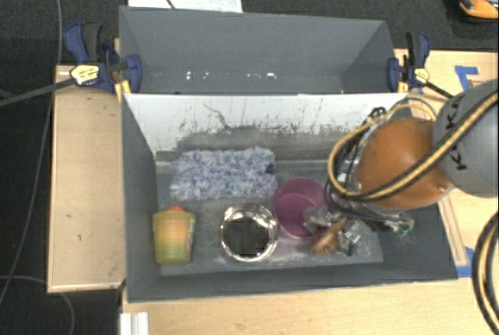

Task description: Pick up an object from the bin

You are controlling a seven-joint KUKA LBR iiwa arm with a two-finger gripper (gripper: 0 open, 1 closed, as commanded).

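Gripper [334, 236] low at bin [143, 189] front right, just beside purple cup [295, 205]; whether apart or closed, cannot tell. Cup judged light, stiff, slippery-walled: you take it across rim, not round body.

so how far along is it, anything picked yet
Done: nothing lifted; the blue fluffy cloth, yellow cup, metal cup and purple cup all lie on the bin floor. In hand: the tool is low beside the purple cup, by a small brown thing. Left: lifting something clear.
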